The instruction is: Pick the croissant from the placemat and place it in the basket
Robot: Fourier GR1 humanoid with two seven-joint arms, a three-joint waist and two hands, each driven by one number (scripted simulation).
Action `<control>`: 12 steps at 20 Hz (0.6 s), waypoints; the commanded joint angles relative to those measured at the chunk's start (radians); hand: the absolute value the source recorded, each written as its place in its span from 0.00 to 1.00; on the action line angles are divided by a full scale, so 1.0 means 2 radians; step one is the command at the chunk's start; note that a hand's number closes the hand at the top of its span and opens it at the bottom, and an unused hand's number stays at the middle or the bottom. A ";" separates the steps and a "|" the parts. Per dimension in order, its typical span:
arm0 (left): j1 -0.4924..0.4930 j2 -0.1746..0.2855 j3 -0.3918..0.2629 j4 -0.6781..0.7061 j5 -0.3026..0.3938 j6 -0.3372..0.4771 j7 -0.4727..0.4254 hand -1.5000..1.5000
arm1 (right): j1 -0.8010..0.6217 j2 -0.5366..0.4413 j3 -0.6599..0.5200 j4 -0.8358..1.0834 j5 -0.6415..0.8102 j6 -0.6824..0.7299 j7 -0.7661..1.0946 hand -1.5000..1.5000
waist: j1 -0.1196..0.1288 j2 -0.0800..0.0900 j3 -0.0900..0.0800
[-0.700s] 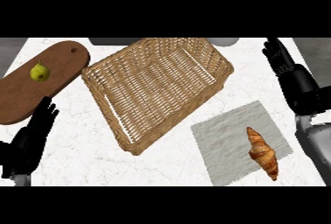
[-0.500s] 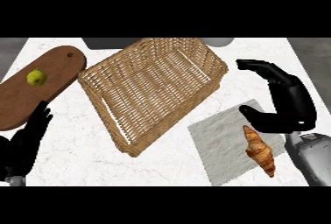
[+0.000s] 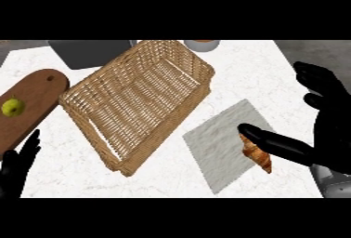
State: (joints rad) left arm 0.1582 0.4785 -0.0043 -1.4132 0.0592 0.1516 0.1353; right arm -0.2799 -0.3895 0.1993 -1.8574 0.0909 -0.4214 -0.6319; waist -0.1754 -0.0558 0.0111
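Observation:
A brown croissant (image 3: 257, 155) lies on the grey placemat (image 3: 218, 144) at the lower right of the counter. My right hand (image 3: 329, 139) hovers beside the mat's right side, open, its thumb stretched across the croissant's upper end and hiding part of it. The fingers reach up past the mat's right edge. The wicker basket (image 3: 140, 100) stands tilted in the middle, to the left of the mat, with nothing in it. My left hand (image 3: 17, 167) rests open at the lower left edge, fingers up.
A brown wooden cutting board (image 3: 31, 104) with a green fruit (image 3: 11, 107) on it lies at the far left. A grey box (image 3: 93, 50) and a round container (image 3: 202, 45) stand along the back edge.
My right hand has moved down and right, its thumb now across the croissant. The view has shifted, so the basket and mat appear further left. The left hand sits lower.

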 commanded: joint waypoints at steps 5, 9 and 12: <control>0.034 0.005 0.017 0.014 -0.008 0.025 0.014 0.50 | 0.198 0.047 -0.097 -0.005 0.106 -0.205 -0.025 0.00 | -0.069 0.005 -0.002; 0.025 0.002 0.011 0.002 -0.018 0.033 0.014 0.50 | 0.349 0.047 -0.059 0.016 0.171 -0.206 -0.049 0.00 | -0.045 0.016 -0.005; 0.024 -0.005 0.003 0.002 -0.023 0.036 0.011 0.50 | 0.438 0.037 -0.025 0.016 0.237 -0.208 -0.081 0.00 | -0.027 0.018 -0.008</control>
State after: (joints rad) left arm 0.2093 0.4805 0.0143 -1.4018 0.0250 0.2134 0.1565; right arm 0.3761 -0.3093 0.0961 -1.8447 0.4338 -0.7819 -0.7199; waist -0.2547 -0.0297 0.0004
